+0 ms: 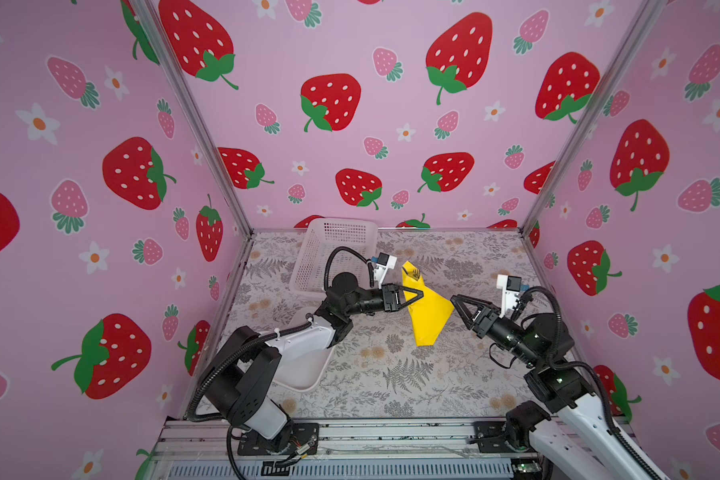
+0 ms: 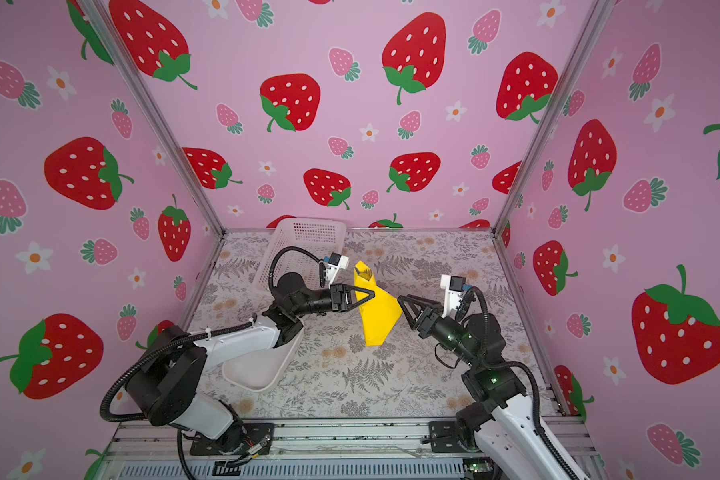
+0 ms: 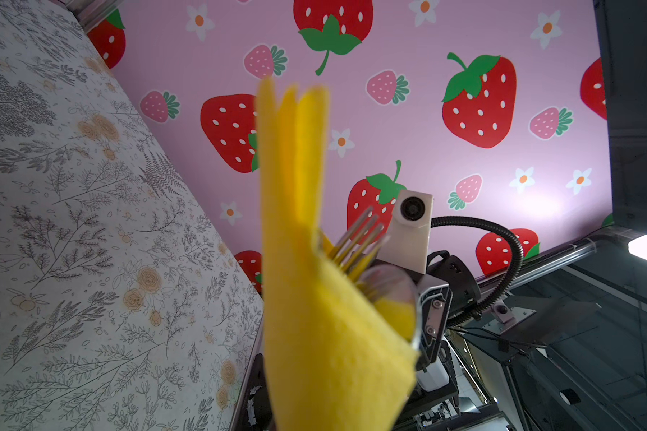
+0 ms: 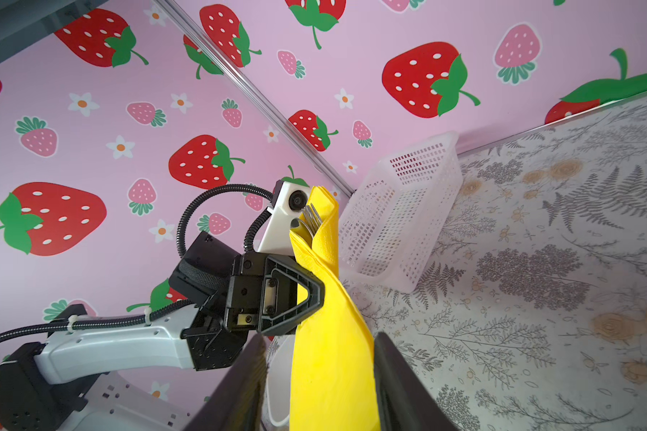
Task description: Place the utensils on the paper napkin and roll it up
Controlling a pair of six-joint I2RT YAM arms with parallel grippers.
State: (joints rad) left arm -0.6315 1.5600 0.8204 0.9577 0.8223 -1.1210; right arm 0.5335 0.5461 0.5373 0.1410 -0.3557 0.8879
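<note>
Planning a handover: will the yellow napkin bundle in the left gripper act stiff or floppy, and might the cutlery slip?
Probably floppy at the edges: the paper napkin fans loosely beside the shut left gripper. The utensils likely stiffen its core; fork tines poke from one end. They might slide out, since the wrap looks open there.

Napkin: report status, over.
Left gripper shut on paper napkin. Right gripper open, jaws flanking its lower part. Utensils poke from its top. Basket behind, not in the way.
</note>
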